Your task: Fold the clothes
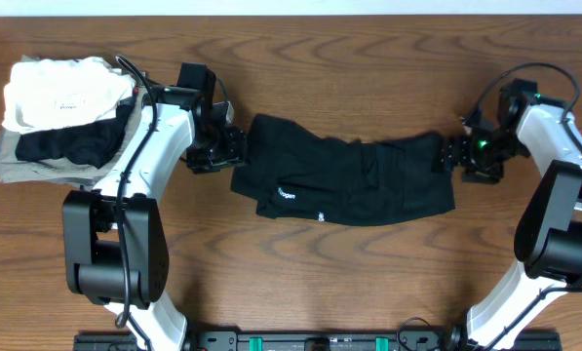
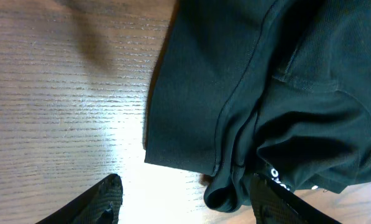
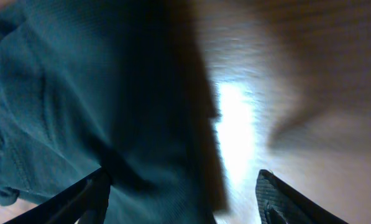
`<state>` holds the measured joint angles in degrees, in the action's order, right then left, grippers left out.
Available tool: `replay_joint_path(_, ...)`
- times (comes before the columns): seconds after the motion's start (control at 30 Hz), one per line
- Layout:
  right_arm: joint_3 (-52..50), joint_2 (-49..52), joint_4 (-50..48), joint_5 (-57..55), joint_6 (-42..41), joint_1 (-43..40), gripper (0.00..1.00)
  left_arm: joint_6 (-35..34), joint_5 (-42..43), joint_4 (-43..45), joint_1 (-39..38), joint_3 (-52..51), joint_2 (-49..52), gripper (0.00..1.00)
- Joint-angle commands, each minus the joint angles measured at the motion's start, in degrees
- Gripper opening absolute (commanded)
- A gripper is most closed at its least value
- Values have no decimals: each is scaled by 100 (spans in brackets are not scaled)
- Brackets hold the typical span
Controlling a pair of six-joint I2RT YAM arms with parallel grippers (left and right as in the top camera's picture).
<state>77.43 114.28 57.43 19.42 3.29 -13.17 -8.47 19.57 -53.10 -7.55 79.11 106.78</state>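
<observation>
crumpled black t-shirt on table

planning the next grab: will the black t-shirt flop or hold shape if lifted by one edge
Probably floppy: the black T-shirt lies rumpled in soft folds. Pushed, its creased fabric would likely bunch, not slide whole.

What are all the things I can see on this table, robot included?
T-shirt: one, black with tiny white print, folded into a band across the middle.
white folded garment: one, white, top of the far-left pile.
dark folded garment: one, black, under the white one.
grey folded garment: at least one, grey, bottom of the pile.
table: one, brown wood, under everything.
left gripper: one, black, open, at the shirt's left end.
right gripper: one, black, open, at the shirt's right end.
</observation>
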Motion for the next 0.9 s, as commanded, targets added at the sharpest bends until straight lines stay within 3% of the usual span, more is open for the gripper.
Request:
replay_joint_path(0.0, -295, -72, -247, 654, 468, -179, 73, 118, 52, -15, 2, -31, -4, 68)
replay_joint_path(0.2, -732, -72, -715, 1231, 581, -225, 73, 118, 52, -15, 2, -31, -4, 68)
replay_joint_path(0.3, -861, -72, -837, 1390, 579, -225, 67, 118, 52, -15, 2, -31, -4, 68)
replay_joint_path(0.4, -885, -72, -874, 1443, 531, -225, 44, 118, 52, -15, 2, -31, -4, 68)
replay_joint_path(0.43, -885, -72, -887, 1458, 494, -225, 26, 118, 52, -17, 2, -31, -4, 68)
replay_joint_path(0.5, -885, -72, -922, 1453, 378, -225, 1, 118, 52, -17, 2, -31, -4, 68)
replay_joint_path(0.67, -883, -74, -1054, 1331, 168, -232, 1, 118, 52, -20, 2, -31, -4, 68)
replay_joint_path(0.87, -715, -81, -813, 278, -254, -442, 1, 118, 52, -22, 2, -31, -4, 68)
